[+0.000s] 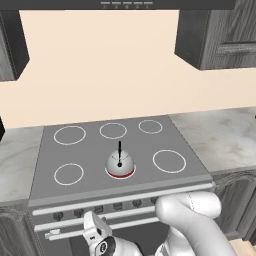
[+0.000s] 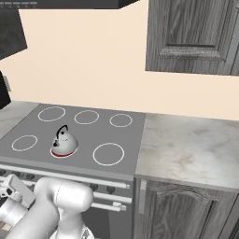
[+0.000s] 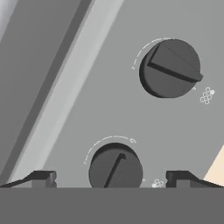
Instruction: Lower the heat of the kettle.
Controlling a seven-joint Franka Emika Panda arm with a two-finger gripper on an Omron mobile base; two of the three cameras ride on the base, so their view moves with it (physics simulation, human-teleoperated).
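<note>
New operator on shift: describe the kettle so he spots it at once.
Find the grey stove top between the marble counters. The kettle sits front centre, a small silver dome with a thin black upright handle. Unlike the bare white burner rings, a red glow circles its base.

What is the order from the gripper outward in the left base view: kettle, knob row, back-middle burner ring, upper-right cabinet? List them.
1. Knob row, on the stove front, just ahead of the gripper.
2. Kettle, mid-cooktop.
3. Back-middle burner ring, behind the kettle.
4. Upper-right cabinet, high on the wall.
</note>
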